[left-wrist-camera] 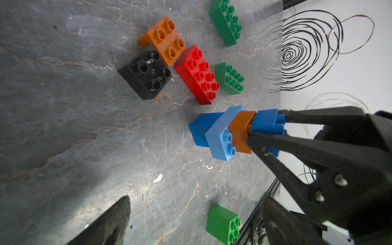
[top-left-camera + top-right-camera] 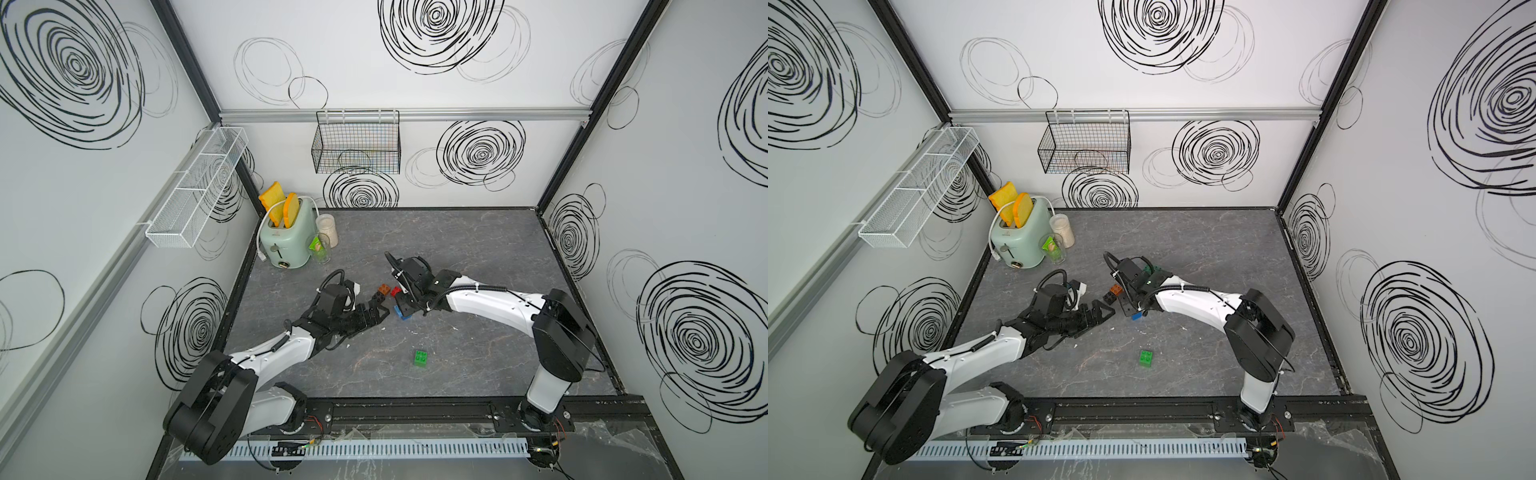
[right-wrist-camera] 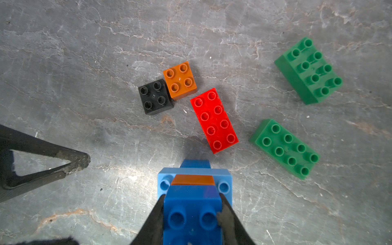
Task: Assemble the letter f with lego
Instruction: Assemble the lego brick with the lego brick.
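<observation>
A stack of lego (image 3: pixel 194 178) stands on the table: blue at the bottom, then light blue, orange, and blue on top (image 1: pixel 266 122). My right gripper (image 3: pixel 192 214) is shut on the top blue brick (image 2: pixel 402 312). Just left of the stack my left gripper (image 2: pixel 376 313) hangs open and empty, and one of its fingers (image 3: pixel 72 159) shows in the right wrist view. Loose beyond the stack lie a black square (image 3: pixel 156 96), an orange square (image 3: pixel 180 80), a red oblong (image 3: pixel 214 121) and two green oblongs (image 3: pixel 284 148). A small green square (image 2: pixel 421 358) sits alone nearer the front.
A mint toaster (image 2: pixel 286 239) with toast, a jar (image 2: pixel 327 230) and a glass (image 2: pixel 320 249) stand at the back left. A black wire basket (image 2: pixel 356 143) and a white rack (image 2: pixel 195 187) hang on the walls. A black rail (image 2: pixel 415 411) runs along the front edge.
</observation>
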Controlling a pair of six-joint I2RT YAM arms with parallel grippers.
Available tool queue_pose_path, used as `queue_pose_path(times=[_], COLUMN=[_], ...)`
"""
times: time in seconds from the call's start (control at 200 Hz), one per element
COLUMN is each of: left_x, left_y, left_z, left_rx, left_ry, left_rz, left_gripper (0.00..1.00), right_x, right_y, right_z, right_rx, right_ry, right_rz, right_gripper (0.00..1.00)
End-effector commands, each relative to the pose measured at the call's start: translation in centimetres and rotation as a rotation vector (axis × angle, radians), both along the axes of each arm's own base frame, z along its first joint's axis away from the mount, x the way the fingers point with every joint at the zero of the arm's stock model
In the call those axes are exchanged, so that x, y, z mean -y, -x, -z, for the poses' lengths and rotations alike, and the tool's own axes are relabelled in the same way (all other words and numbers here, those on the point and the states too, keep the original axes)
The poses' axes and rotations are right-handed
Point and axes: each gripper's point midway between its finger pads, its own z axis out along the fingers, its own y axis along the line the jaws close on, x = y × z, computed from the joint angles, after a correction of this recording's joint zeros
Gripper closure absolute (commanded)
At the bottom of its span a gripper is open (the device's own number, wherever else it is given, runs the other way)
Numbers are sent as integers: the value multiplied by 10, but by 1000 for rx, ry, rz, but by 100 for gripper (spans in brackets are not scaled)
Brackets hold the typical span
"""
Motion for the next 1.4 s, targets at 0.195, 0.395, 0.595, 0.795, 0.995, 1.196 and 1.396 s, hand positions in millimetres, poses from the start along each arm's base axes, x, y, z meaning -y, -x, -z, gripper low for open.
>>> queue_pose_path(times=[0.195, 0.395, 0.595, 0.795, 0.995, 1.196, 1.396], left_x=[-4, -5, -4, -5, -4, -5, -5], left_y=[-2, -2, -2, -2, -2, -2, -2], left_z=[2, 4, 4, 5, 5, 5, 6], left_rx=[7, 3, 0, -1, 1, 0, -2], left_ry=[-9, -13, -14, -16, -15, -19, -21], left_rz=[-16, -17, -17, -16, -16, -17, -18], left_gripper=[2, 2, 2, 2, 2, 2, 2], right_x=[11, 11, 9, 8, 10, 10, 7], right_y=[18, 16, 14, 10, 5, 4, 1], right_z=[10, 8, 4, 0, -3, -7, -16], right_rx=[-58, -46, -37, -31, -27, -32, -36], right_ry=[66, 66, 53, 47, 43, 23, -5], right_rz=[-35, -34, -37, -34, -23, -23, -31], right_gripper=[61, 58, 54, 50, 47, 45, 42])
